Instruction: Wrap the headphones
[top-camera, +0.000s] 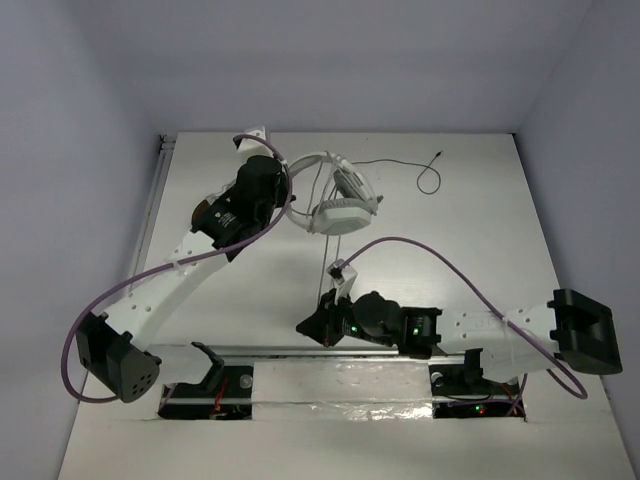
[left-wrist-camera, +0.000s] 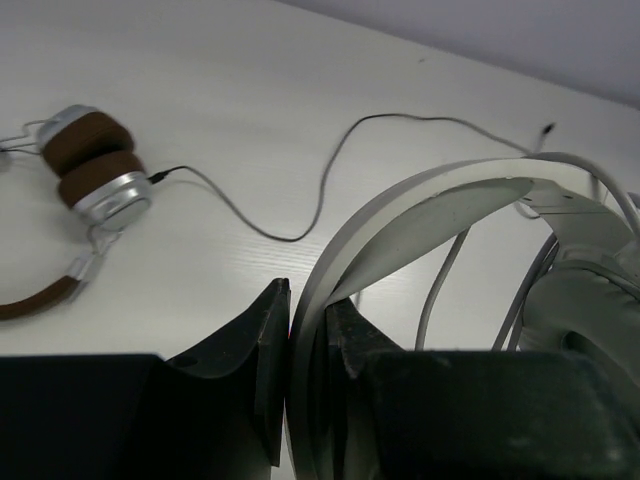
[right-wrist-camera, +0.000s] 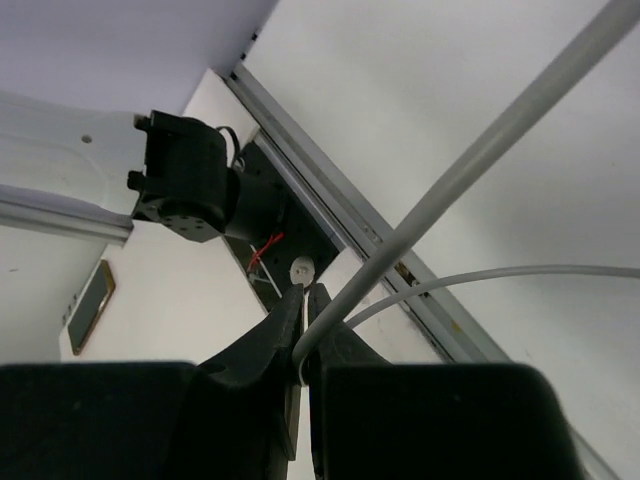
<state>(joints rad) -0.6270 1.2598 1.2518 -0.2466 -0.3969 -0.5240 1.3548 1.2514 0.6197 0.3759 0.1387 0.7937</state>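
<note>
Toward the far middle of the white table (top-camera: 480, 250) are the white over-ear headphones (top-camera: 340, 210), with the broad headband turned to the left arm's side and the oval ear cups close together. The left gripper (left-wrist-camera: 308, 350) reaches in from the left and has the headband edge-on between its two black fingers (left-wrist-camera: 262, 360). The jaws press on the band from both sides, with no gap visible. In the left wrist view the band curves up and over to a grey padded ear cup (left-wrist-camera: 585, 310) at the right edge. Strands of the thin grey cable (right-wrist-camera: 480, 150) hang through the arch. The cups hang clear of the table.

From the headphones the cable runs toward the near edge, to the right gripper (right-wrist-camera: 305, 305). That gripper sits near the middle of the table's near side, close to the metal rail (top-camera: 270, 349). Its jaws are almost together, pinching the cable between the tips. One strand leaves the tips taut and slanting upward, and a second curves off to the side beside it.

Beyond the left gripper lies a smaller pair of brown-cupped headphones (left-wrist-camera: 95, 170) with a brown band, on the table and well apart from the white pair. Its thin dark cord (left-wrist-camera: 300, 238) snakes across the table to a small plug (left-wrist-camera: 548, 128).
</note>
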